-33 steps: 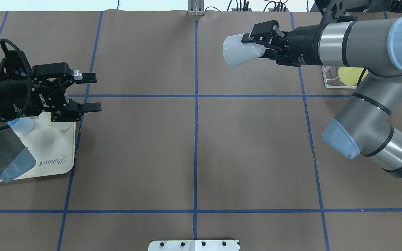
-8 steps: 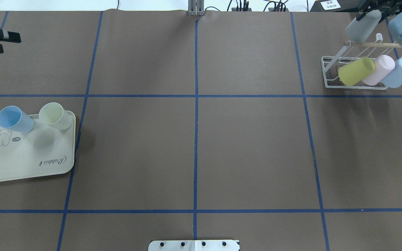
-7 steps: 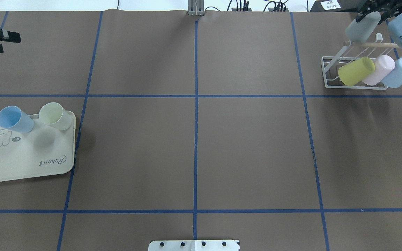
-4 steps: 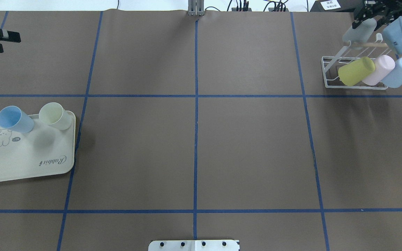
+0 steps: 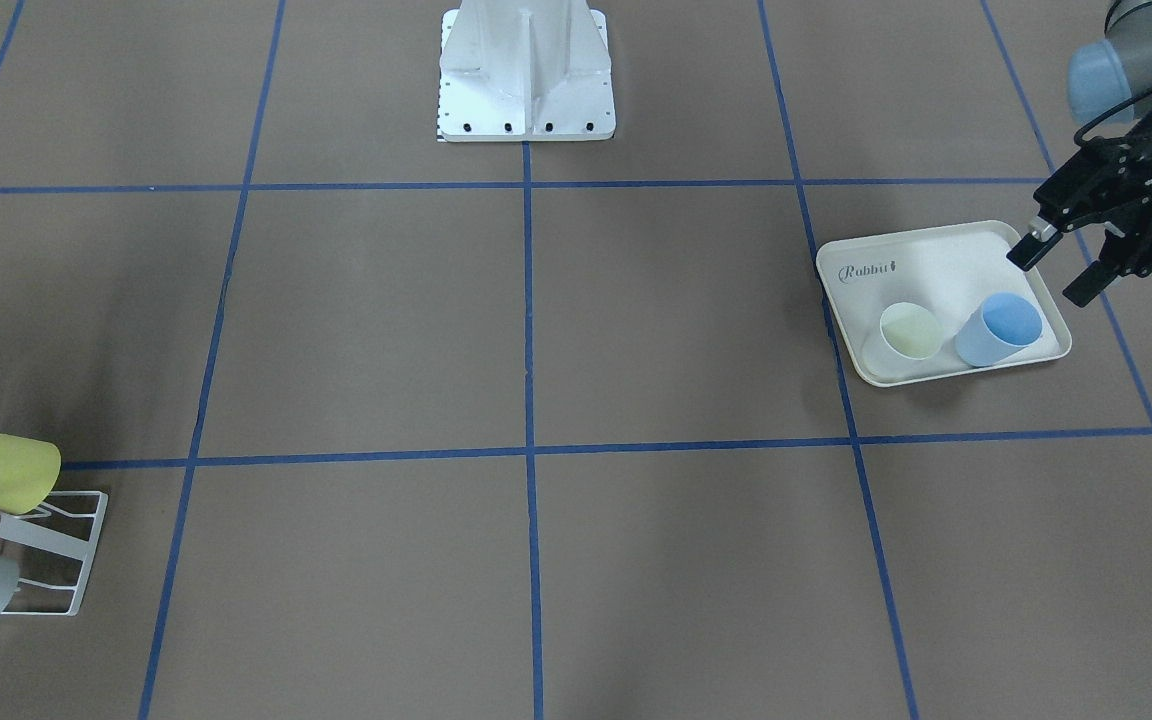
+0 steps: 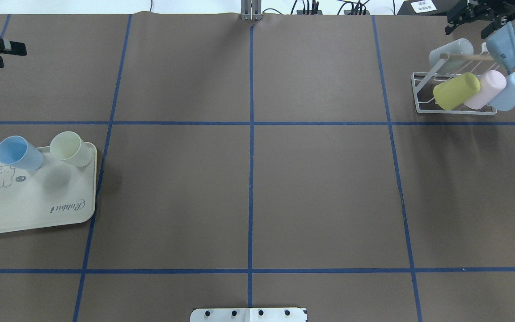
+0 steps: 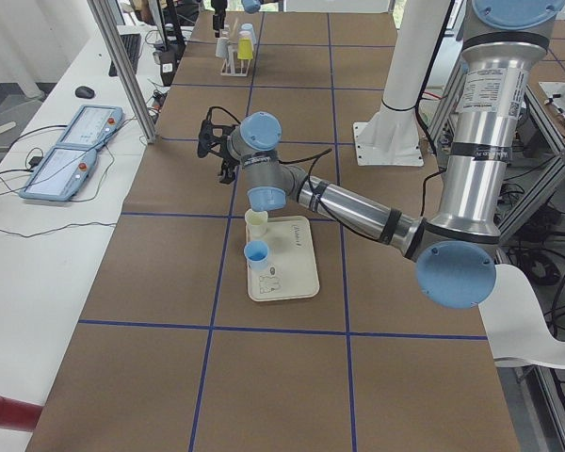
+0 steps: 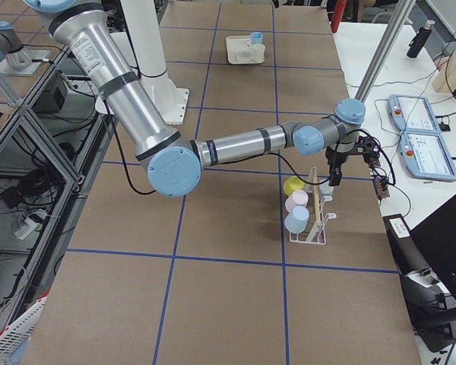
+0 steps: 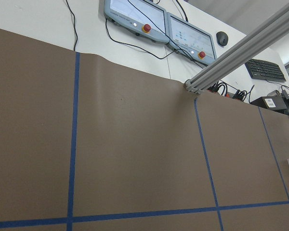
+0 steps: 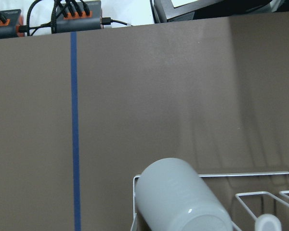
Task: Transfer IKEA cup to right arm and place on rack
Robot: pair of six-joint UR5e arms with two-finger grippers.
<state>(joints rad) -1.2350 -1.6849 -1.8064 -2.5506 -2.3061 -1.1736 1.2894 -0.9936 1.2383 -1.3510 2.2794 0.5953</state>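
Here, at the far left of the overhead view, the left hand (image 6: 15, 57) hangs over the worktop (image 6: 248, 192) with its fingers spread and nothing between them. Below it the cream tray (image 6: 38, 210) carries a blue cup (image 6: 16, 153) and a pale green cup (image 6: 70, 147), both upright.

Far to the right stands the rack (image 6: 423, 96). The pale grey IKEA cup (image 6: 449, 56) lies tilted on its back row, just beside the wooden dowel. In front of it sit a yellow-green cup (image 6: 456, 91), a pink cup (image 6: 485, 89) and a light blue cup (image 6: 512, 91).

The right hand (image 6: 467, 23) is just beyond the grey cup, released and clear of it, so the placing looks done.

The cup is probably light, stiff plastic with a smooth, tapered wall. A firm grip across its middle should stop it slipping.
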